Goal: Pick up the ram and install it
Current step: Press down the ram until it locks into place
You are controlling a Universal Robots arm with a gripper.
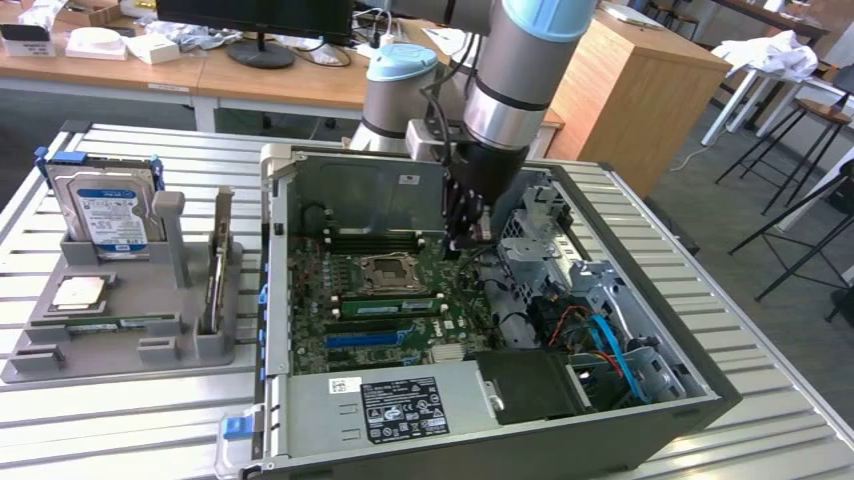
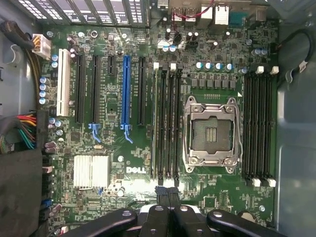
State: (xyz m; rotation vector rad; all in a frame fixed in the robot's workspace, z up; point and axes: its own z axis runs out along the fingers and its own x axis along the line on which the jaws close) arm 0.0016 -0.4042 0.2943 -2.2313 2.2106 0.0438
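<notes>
Already the long, thin green circuit-board ram sat in a black memory slot just beside the silver square metal processor socket. The black two-fingered gripper hung near that socket, over the slots' end, jaws clenched together, grasping nothing.

The ram is a long, thin green stick with small dark chips along its face. It stands on its long edge in a slot on the motherboard, inside the open case. It sits level, just beside the processor socket, on the side towards the blue slot, and runs parallel to that slot, a little apart from it.
</notes>
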